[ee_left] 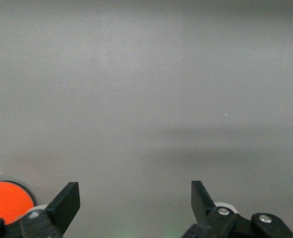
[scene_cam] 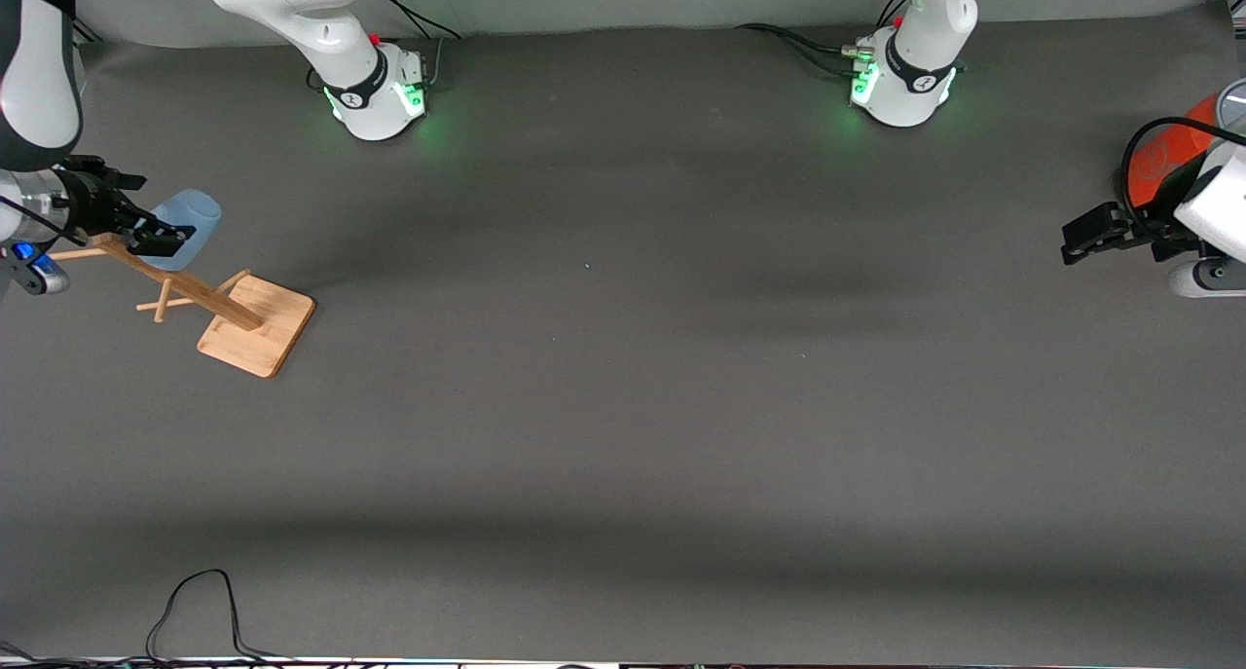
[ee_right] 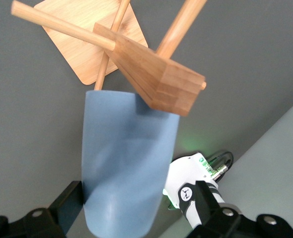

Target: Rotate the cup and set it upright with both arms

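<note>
your right gripper (scene_cam: 167, 238) is spread wide around the pale-blue plastic cup (scene_cam: 185, 223) hanging on the wooden peg rack (scene_cam: 255, 323); your left gripper (scene_cam: 1095, 233) waits, spread, holding nothing.

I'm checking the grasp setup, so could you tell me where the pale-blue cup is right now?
The cup hangs on a peg of the wooden rack at the right arm's end of the table, between the open fingers of the right gripper.

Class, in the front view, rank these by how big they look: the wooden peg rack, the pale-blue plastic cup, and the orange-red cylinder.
1. Wooden peg rack with square base: largest.
2 and 3. Pale-blue plastic cup and orange-red cylinder: unsure, since the arm covers much of the cylinder.
</note>
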